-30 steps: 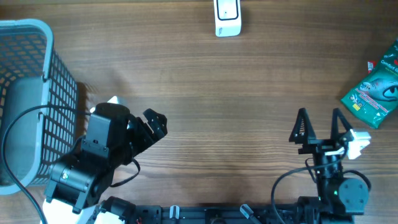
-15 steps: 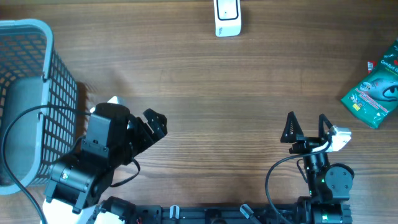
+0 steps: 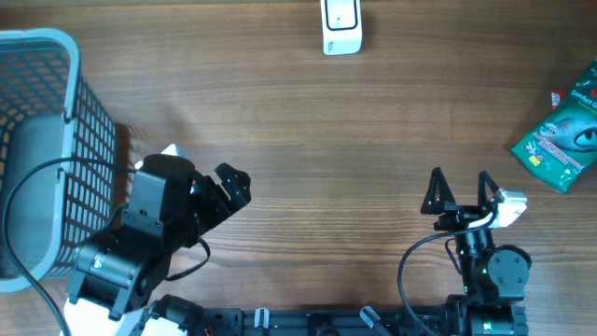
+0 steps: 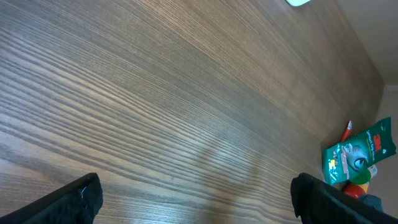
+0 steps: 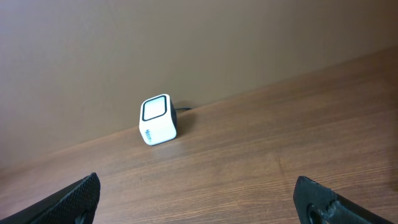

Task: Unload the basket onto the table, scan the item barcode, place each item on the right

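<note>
The item, a green printed packet (image 3: 560, 140), lies flat at the table's far right edge; the left wrist view shows it at lower right (image 4: 357, 155). A white barcode scanner (image 3: 341, 26) stands at the back centre, its window facing my right wrist camera (image 5: 158, 119). My left gripper (image 3: 224, 191) hovers at front left, open, pointing toward the packet, its black fingertips (image 4: 84, 196) wide apart over bare wood. My right gripper (image 3: 460, 191) is at front right, open and empty, aimed at the scanner, well short of the packet.
A grey mesh basket (image 3: 37, 140) fills the left edge, close behind my left arm. Something red and yellow (image 4: 356, 186) lies next to the packet. A brown wall (image 5: 186, 43) rises behind the scanner.
My right arm shifted left and toward the front edge, then held still. The left arm, packet and scanner have not moved.
</note>
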`<action>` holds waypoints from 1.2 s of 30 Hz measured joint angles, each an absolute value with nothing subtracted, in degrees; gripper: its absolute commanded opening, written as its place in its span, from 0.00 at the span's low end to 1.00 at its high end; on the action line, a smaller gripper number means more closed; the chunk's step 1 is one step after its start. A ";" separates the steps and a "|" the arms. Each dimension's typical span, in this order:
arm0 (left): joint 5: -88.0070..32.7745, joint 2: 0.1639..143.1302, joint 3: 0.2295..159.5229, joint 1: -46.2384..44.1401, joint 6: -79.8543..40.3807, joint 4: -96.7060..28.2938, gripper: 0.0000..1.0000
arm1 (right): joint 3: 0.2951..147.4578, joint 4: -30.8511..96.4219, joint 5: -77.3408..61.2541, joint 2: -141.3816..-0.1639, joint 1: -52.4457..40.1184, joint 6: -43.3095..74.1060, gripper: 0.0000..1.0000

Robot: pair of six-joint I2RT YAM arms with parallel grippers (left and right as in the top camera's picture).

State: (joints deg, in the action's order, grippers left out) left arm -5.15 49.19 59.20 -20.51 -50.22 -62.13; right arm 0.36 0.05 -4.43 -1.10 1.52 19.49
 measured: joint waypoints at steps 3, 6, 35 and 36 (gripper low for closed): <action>-4.27 49.01 59.20 -20.51 -50.22 -62.11 1.00 | 0.36 0.05 -4.43 -1.10 1.52 19.49 1.00; -3.09 47.37 59.20 -20.51 -50.22 -60.82 1.00 | 0.36 0.05 -4.43 -1.10 1.52 19.49 1.00; -7.14 0.80 1.21 -4.69 -7.79 8.49 1.00 | 0.36 0.01 -4.40 -0.99 1.28 19.49 1.00; -5.96 0.80 1.04 -4.69 -7.14 7.16 1.00 | 0.36 0.01 -4.40 -0.99 1.28 19.49 1.00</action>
